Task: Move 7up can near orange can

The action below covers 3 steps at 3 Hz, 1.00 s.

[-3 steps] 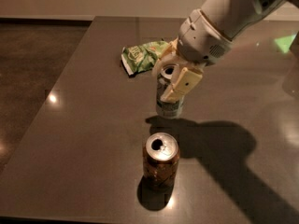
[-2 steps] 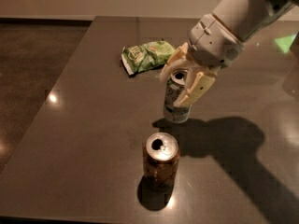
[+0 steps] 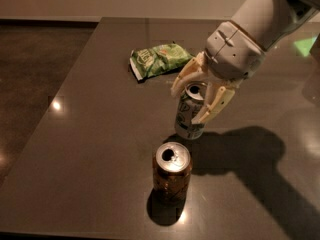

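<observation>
The 7up can [image 3: 189, 119] is held near its top by the gripper [image 3: 186, 105], clamped on either side; it is kept upright just behind the orange can [image 3: 172, 176], close but apart; the orange can is stood on the dark table [image 3: 100, 134]; a green chip bag [image 3: 159, 60] is seen farther back.

The dark glossy table [image 3: 85, 134] carries three things: the 7up can [image 3: 189, 118] at its middle with the gripper [image 3: 185, 106] over it, a green chip bag [image 3: 159, 60] at 11 o'clock, and the orange can [image 3: 171, 176] near at 7 o'clock.
</observation>
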### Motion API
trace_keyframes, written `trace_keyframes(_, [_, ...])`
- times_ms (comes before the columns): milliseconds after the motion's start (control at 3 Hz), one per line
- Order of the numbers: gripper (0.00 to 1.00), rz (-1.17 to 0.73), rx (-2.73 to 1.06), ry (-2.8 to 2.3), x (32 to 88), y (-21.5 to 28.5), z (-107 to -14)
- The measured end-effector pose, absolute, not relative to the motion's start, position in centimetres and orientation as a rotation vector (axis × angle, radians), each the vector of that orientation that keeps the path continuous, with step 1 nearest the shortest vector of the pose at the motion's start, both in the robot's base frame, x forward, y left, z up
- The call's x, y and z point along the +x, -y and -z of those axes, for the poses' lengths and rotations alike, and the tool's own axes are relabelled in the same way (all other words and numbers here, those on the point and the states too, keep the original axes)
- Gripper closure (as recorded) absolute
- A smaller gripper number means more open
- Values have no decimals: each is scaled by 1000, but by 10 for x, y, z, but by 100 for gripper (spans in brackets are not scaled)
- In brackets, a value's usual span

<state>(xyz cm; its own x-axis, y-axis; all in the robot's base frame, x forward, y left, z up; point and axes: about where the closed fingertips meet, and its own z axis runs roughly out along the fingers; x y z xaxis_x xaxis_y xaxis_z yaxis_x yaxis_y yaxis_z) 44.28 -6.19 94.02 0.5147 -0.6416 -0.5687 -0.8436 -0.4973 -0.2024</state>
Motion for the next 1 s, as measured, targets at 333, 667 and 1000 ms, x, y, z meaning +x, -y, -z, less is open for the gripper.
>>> trace_keyframes(333, [100,-639,-2332,-1171,426,54,-933])
trace_keyframes(667, [97,-691,-2367,-1148,409,50,-921])
trace_keyframes(1000, [74,-706,-2386,-1140,404,50,-916])
